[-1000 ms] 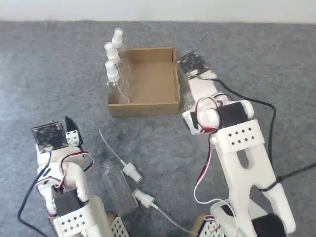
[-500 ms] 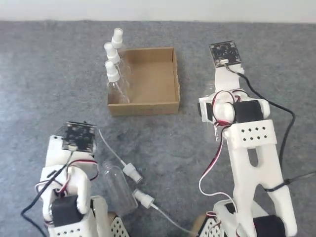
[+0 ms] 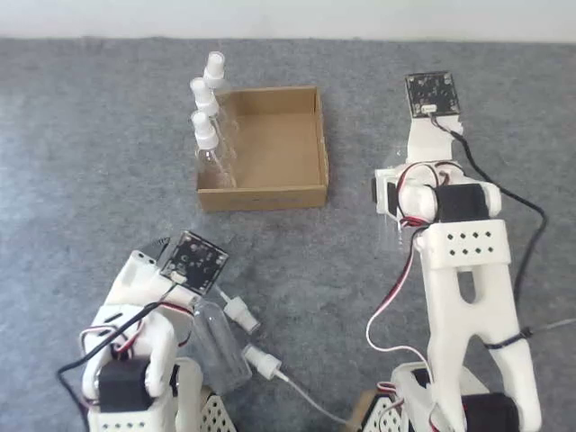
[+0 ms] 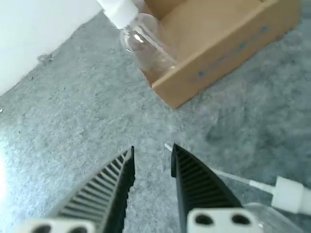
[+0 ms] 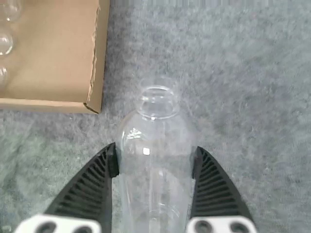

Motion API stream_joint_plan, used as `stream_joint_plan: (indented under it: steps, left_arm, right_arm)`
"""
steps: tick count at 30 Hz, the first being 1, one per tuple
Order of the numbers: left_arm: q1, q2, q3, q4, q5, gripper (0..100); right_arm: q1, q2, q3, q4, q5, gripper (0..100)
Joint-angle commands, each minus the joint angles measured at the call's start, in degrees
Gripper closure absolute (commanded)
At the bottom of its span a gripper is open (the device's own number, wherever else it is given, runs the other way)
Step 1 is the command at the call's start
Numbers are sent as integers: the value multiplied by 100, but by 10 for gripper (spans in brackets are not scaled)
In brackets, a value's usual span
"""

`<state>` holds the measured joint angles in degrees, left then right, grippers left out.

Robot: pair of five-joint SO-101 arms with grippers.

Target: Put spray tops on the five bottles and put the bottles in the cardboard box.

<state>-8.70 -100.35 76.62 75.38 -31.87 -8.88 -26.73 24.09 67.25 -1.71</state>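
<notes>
The cardboard box (image 3: 270,148) holds three clear bottles with white spray tops (image 3: 205,135) along its left wall. To the right of the box, my right gripper (image 5: 154,154) is shut on a clear bottle (image 5: 155,141) whose open neck has no top. A second topless bottle (image 3: 220,346) lies on the carpet at the front, with two loose spray tops (image 3: 241,313) (image 3: 263,362) and their thin tubes beside it. My left gripper (image 4: 152,154) hangs just left of that bottle, fingers a little apart and nothing between them, over one top's tube (image 4: 233,177).
Grey carpet covers the whole table. The right half of the box floor (image 5: 53,48) is bare cardboard. Open carpet lies between the box front and the loose tops. A black cable (image 3: 531,216) trails off the right arm.
My left arm has swung right and forward, toward the lying bottle and spray tops. My right arm has carried its bottle rightward, away from the box's right wall.
</notes>
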Motion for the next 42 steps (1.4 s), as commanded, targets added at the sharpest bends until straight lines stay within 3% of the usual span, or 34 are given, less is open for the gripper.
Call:
stream_joint_plan:
  steps: [1,8,21,26,35,42]
  left_arm:
    - [70,35,-338,62,-308,881]
    - [79,1081,-532,62,-510,880]
    - [862,3042,-1490,510,-941,836]
    - [1266,4070,-1912,993,-1688,821]
    - [1705,5635,-2703,1081,-1776,771]
    - [1978,6585,-2800,1081,-2470,772]
  right_arm:
    - [66,-224,44,-303,-149,954]
    - [66,-224,62,-338,-158,954]
    - [382,-224,35,-347,-176,954]
    - [382,-224,35,-347,-176,954]
    - [391,-233,35,-347,-176,954]
    - [479,-233,35,-347,-176,954]
